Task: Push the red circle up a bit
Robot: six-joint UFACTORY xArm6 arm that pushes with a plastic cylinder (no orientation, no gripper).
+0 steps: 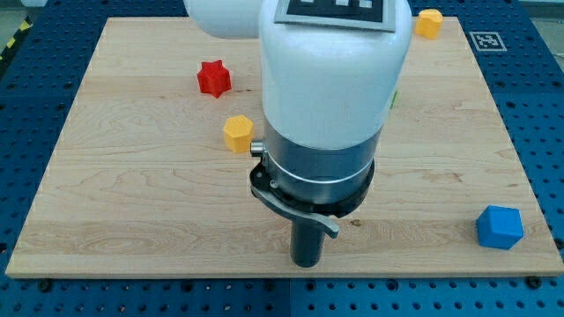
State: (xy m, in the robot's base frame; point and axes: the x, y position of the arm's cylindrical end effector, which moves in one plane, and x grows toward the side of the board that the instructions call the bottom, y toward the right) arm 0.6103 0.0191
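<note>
No red circle shows in the camera view; the arm's big white and grey body (322, 106) covers the middle of the board and may hide it. My tip (306, 263) rests on the wooden board (132, 202) near the view's bottom edge, at centre. A red star-shaped block (213, 78) lies up and to the left of the tip. A yellow hexagon-like block (238, 133) lies closer, just left of the arm's body. The tip touches no visible block.
A yellow block (428, 22) sits at the board's top right edge. A blue block (500, 226) sits near the bottom right corner. A thin green sliver (394, 97) peeks out at the arm's right side. Blue perforated table surrounds the board.
</note>
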